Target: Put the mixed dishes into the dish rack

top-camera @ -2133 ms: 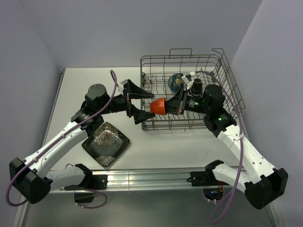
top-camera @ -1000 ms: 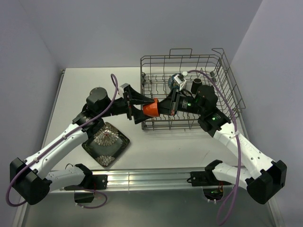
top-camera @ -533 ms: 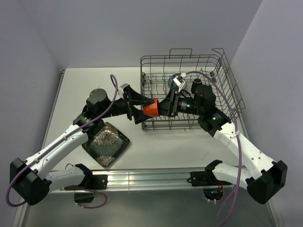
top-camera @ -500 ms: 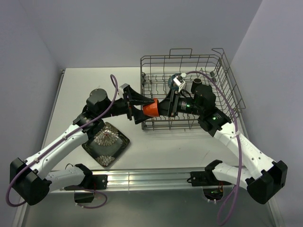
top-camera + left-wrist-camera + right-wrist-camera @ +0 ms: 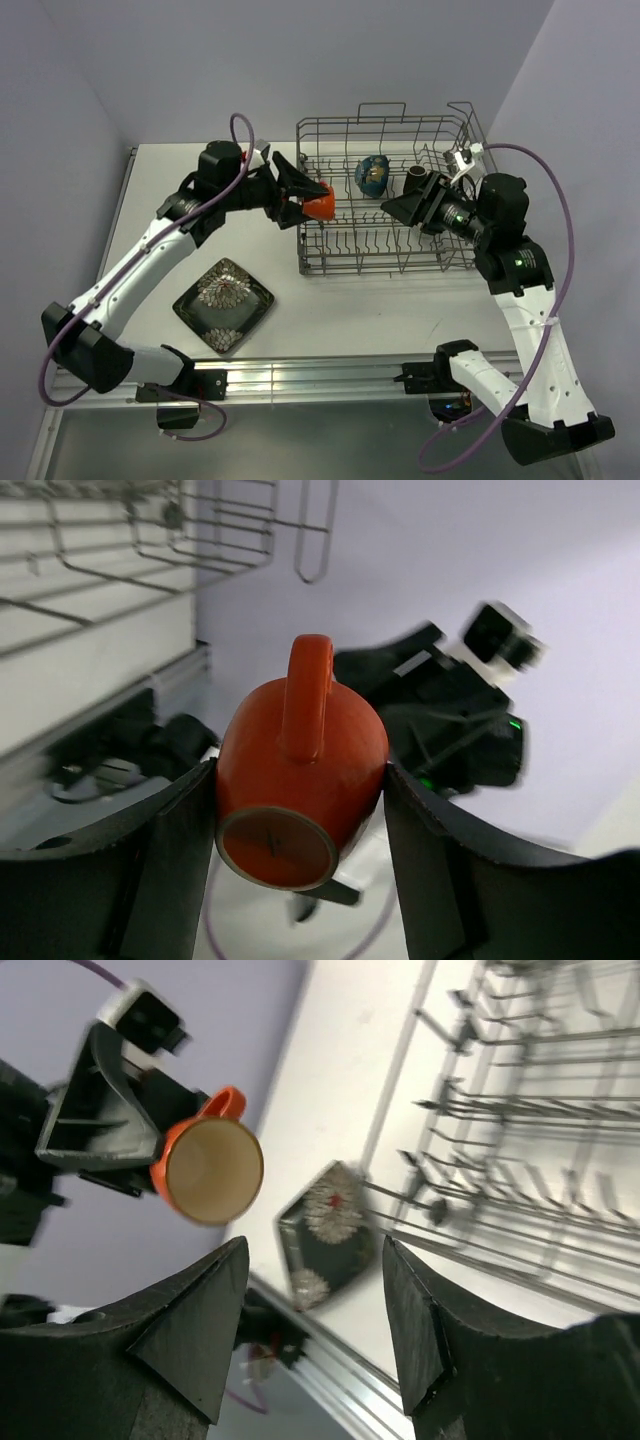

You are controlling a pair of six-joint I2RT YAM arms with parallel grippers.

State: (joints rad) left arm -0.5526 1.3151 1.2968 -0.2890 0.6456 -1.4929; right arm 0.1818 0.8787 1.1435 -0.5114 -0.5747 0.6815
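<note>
Dish rack [image 5: 380, 121] far right, bowl [image 5: 372, 175] and small cup [image 5: 414, 181] in its back, handled cup [image 5: 319, 206] over left edge, square plate [image 5: 223, 305] front-left

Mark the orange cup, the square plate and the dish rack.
orange cup [image 5: 300, 788]: left wrist view, its side below the handle.
square plate [image 5: 223, 305]: top external view, centre of the leaf pattern.
dish rack [image 5: 365, 258]: top external view, near wire wall.

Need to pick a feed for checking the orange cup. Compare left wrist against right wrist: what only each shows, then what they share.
Left wrist only: the underside of the orange cup, and the blurred right arm behind it. Right wrist only: the cup's open mouth and the square plate on the table. Both: the held cup and dish rack wires.
</note>
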